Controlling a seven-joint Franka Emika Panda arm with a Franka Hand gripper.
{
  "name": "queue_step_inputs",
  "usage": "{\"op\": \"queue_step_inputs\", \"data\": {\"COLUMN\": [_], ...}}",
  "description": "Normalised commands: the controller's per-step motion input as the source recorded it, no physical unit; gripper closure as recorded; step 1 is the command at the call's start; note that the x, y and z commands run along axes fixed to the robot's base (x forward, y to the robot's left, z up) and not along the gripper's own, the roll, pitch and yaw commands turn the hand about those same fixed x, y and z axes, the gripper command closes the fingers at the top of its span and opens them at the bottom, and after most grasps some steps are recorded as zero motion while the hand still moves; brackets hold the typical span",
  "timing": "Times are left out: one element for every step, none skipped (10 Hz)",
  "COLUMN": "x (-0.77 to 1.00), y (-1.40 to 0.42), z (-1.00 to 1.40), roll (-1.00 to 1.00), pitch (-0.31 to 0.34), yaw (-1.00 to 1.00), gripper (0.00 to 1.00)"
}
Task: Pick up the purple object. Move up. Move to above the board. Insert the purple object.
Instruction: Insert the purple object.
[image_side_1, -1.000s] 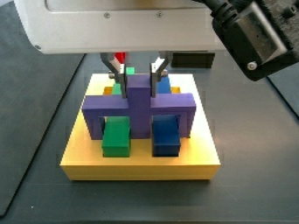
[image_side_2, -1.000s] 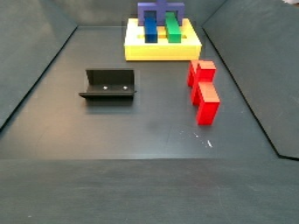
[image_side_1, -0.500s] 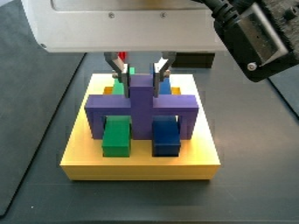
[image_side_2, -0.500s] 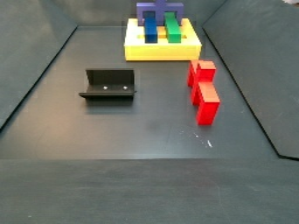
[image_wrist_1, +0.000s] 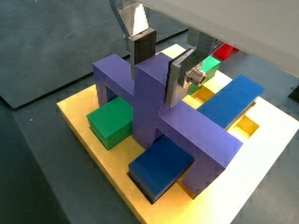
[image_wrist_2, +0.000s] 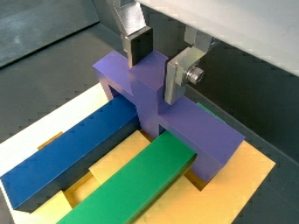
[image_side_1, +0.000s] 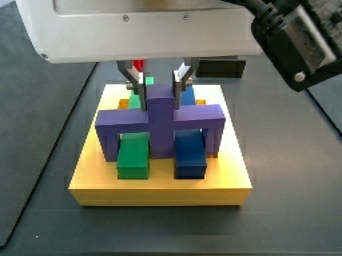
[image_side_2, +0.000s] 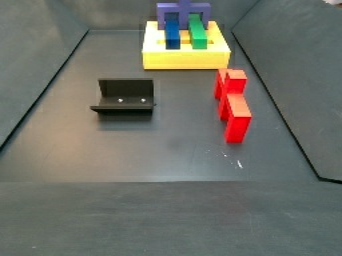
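Observation:
The purple object (image_side_1: 160, 115) sits on the yellow board (image_side_1: 160, 190), its wide bar bridging the long green bar (image_side_1: 134, 155) and the long blue bar (image_side_1: 191, 155). Its upright post stands between the fingers of my gripper (image_side_1: 159, 80). Both wrist views show the gripper (image_wrist_1: 162, 70) (image_wrist_2: 158, 70) straddling the top of the post of the purple object (image_wrist_1: 176, 122) (image_wrist_2: 152, 96). The pads stand close beside it, and the gripper is closed. In a side view the purple object (image_side_2: 171, 15) shows at the far end on the board (image_side_2: 181, 58), and the gripper is out of frame.
Red upright blocks (image_side_2: 234, 100) stand on the dark floor in front of the board's right side. The black fixture (image_side_2: 124, 97) stands to the left of them. Dark walls slope up round the floor.

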Motion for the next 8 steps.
{"op": "queue_step_inputs", "data": {"x": [0.09, 0.11, 0.03, 0.0, -0.03, -0.17, 0.04, 0.13], "y": [-0.07, -0.05, 0.0, -0.02, -0.02, 0.0, -0.03, -0.09], "z": [-0.1, -0.11, -0.19, -0.2, -0.15, -0.24, 0.0, 0.2], "roll": [0.3, 0.3, 0.22, 0.14, 0.1, 0.18, 0.33, 0.39], "pitch": [0.007, 0.024, 0.011, 0.0, 0.0, -0.039, 0.0, 0.1], "yaw": [-0.22, -0.28, -0.27, -0.27, -0.13, 0.0, 0.09, 0.09], "gripper": [1.0, 1.0, 1.0, 1.0, 1.0, 1.0, 1.0, 1.0]}}
